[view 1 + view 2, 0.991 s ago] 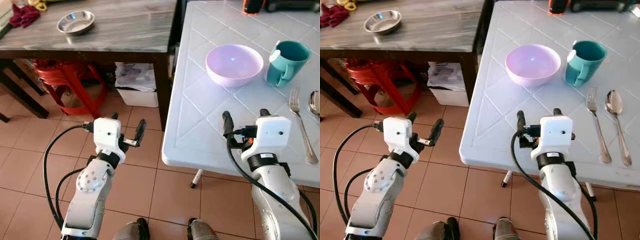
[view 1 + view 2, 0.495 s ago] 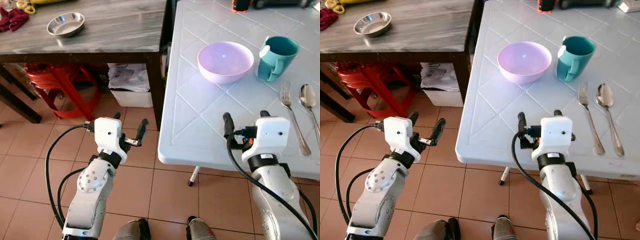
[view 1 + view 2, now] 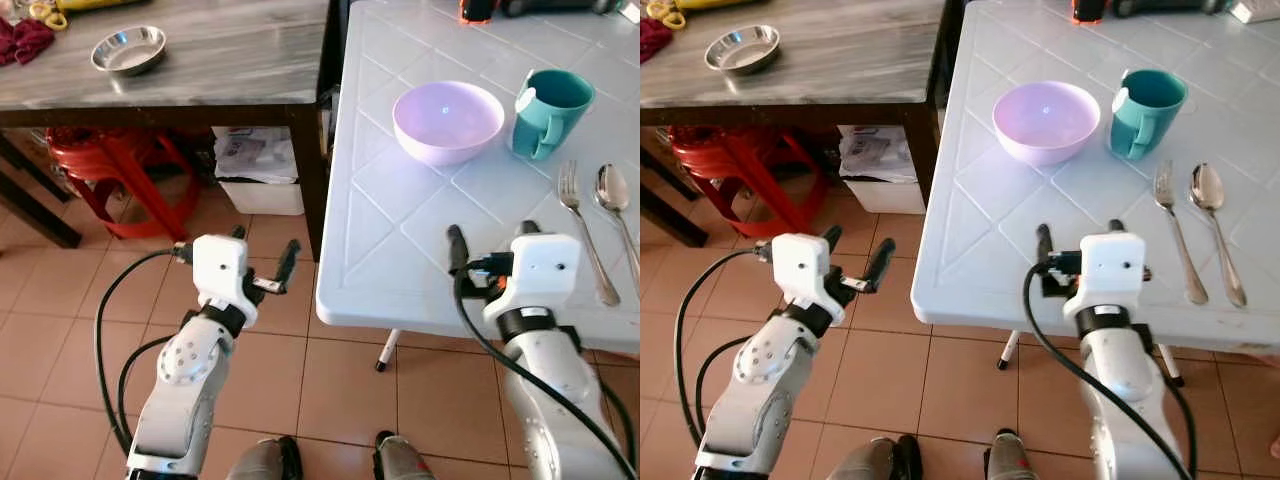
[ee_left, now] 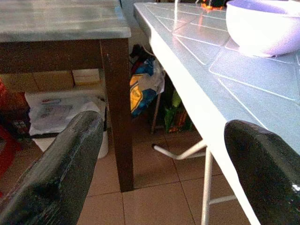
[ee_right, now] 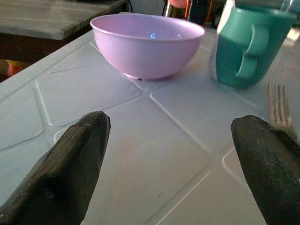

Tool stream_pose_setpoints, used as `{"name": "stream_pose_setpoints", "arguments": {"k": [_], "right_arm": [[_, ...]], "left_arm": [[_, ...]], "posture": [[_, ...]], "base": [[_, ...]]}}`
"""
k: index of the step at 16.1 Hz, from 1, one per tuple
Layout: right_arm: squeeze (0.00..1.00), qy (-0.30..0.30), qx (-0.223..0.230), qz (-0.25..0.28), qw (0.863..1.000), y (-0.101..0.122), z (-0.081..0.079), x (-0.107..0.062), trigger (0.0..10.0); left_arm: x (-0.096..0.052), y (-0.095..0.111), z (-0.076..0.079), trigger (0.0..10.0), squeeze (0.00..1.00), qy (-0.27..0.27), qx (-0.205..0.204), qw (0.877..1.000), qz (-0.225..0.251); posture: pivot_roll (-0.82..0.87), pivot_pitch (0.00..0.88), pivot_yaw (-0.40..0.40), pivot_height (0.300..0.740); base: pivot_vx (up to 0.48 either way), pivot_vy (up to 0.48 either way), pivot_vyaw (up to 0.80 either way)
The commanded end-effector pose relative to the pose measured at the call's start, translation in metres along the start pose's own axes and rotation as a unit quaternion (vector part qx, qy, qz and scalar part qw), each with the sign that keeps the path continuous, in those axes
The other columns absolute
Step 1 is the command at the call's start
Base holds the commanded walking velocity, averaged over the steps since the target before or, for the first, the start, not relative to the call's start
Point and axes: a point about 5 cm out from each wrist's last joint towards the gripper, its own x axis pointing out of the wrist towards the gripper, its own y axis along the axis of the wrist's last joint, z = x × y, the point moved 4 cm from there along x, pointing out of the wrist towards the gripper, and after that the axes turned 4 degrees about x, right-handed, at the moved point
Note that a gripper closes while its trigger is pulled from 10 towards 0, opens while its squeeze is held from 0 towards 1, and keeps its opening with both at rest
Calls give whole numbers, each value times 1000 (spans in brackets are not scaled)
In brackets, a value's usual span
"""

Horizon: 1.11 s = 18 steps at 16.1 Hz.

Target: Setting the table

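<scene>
The right gripper (image 3: 490,240) hovers over the white table (image 3: 400,230) edge, fingers spread and empty, facing the pink bowl (image 3: 448,120); the left gripper (image 3: 262,262) waits released over floor

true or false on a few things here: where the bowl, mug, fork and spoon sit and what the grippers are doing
1. The purple bowl sits on the white table. True.
2. The teal mug lies on its side. False: it stands upright beside the bowl.
3. The fork lies between bowl and mug. False: it lies beside the spoon.
4. The right gripper is open and empty. True.
5. The left gripper holds the steel bowl. False: it is open, over the floor.
</scene>
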Motion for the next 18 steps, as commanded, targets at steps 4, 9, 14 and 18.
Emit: {"name": "stream_pose_setpoints", "arguments": {"k": [4, 9, 14, 18], "right_arm": [[0, -13, -7, 31, 999, 15, 6, 10, 10000], [0, 0, -1, 20, 1000, 9, -2, 1, 10000], [0, 8, 3, 17, 1000, 8, -5, 1, 10000], [0, 12, 4, 14, 1000, 6, -7, 0, 10000]], "left_arm": [[0, 5, 6, 10000, 0, -25, 16, 1000, 9], [-2, 7, 4, 10000, 0, -22, 3, 1000, 12], [-1, 9, 7, 10000, 0, -35, -9, 999, 18], [-3, 6, 8, 10000, 0, -36, -10, 999, 13]], "posture": [[-163, 241, 102, 740], [-161, 243, 101, 740], [-167, 242, 102, 740], [-167, 243, 100, 740]], "base": [[0, 0, 0], [0, 0, 0], [118, 0, -348], [325, 0, -569]]}}
